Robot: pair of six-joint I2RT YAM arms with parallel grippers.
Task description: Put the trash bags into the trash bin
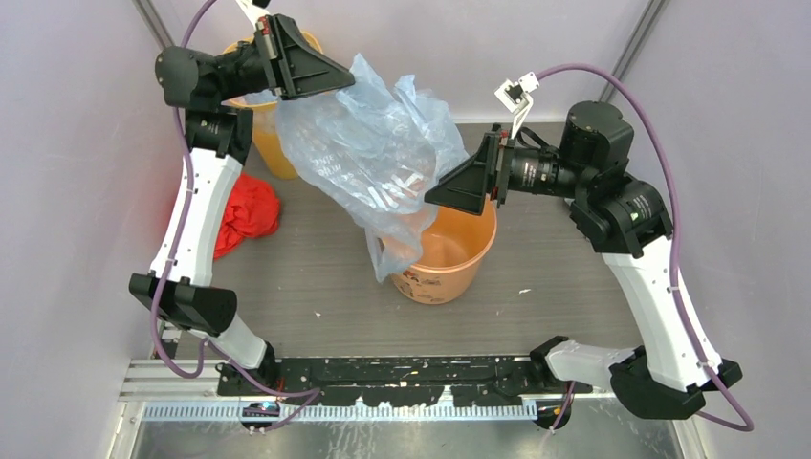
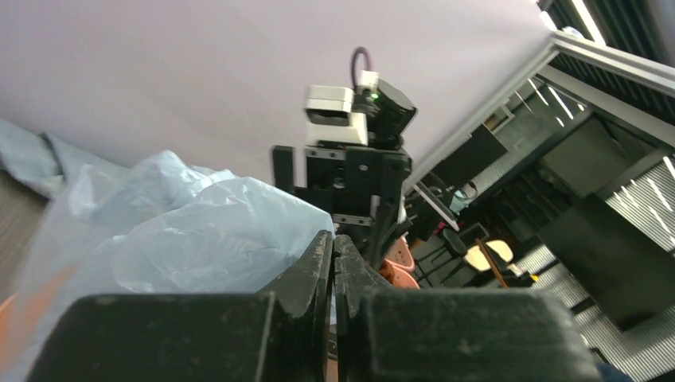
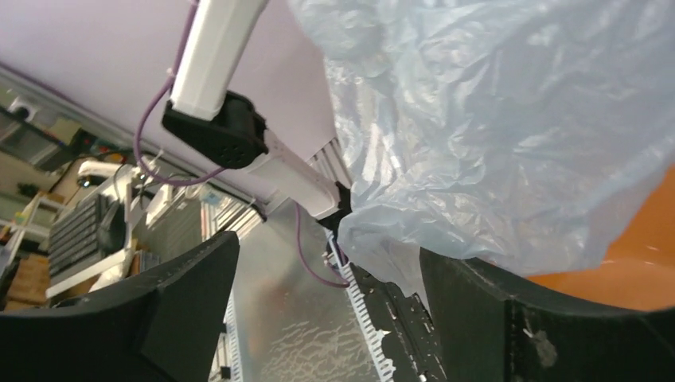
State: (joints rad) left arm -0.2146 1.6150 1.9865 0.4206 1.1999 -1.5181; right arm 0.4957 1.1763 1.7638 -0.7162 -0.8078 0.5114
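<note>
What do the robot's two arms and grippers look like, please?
The left arm and right arm have white link shells joined by black motor housings, each trailed by a purple cable. The left gripper and right gripper are black wedge shapes, with a small white camera at the right wrist.

The table (image 1: 316, 277) bears an orange trash bin (image 1: 440, 282), yellow bin (image 1: 271, 148) and red bundle (image 1: 247, 212).

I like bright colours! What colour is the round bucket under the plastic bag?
The trash bin is orange, clearest in the top external view.
</note>
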